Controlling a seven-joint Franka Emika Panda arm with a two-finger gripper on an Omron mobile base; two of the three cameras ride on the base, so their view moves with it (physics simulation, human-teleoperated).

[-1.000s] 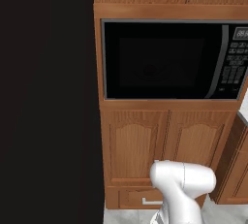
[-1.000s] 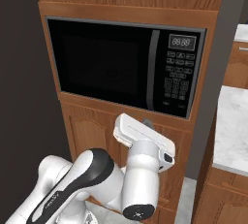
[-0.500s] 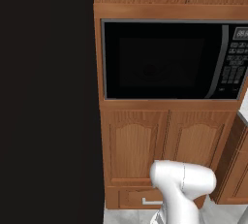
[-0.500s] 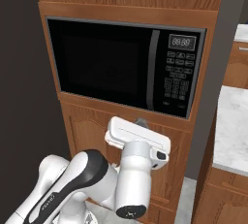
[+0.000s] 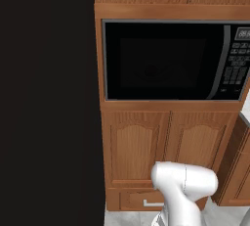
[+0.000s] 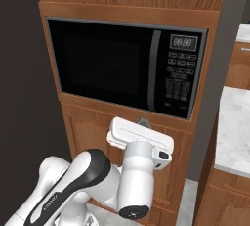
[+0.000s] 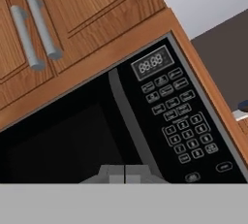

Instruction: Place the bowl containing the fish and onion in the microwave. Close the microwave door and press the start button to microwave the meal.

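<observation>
The microwave (image 6: 127, 68) sits built into a wooden cabinet column, and its door (image 6: 105, 66) is shut flush, the window dark. The curved handle bar (image 7: 123, 111) runs beside the keypad strip (image 7: 184, 121), which has a lit display at its top. My gripper (image 7: 125, 173) is shut with nothing between its fingers. It points up at the microwave's front from just under it, a little left of the keypad (image 6: 178, 85). In the right base view the gripper (image 6: 142, 121) pokes out above the white hand, under the microwave's bottom edge. The bowl, the fish and the onion are hidden.
Upper cabinet doors with two grey bar handles (image 7: 36, 31) hang above the microwave. Below it are two wooden cabinet doors (image 5: 166, 146) and a drawer (image 5: 146, 201). A pale stone countertop (image 6: 237, 127) lies to the right, a tall dark panel (image 5: 49, 98) to the left.
The hand has shifted slightly left below the microwave and sits a little flatter. The microwave door and the gripper's shut state are unchanged.
</observation>
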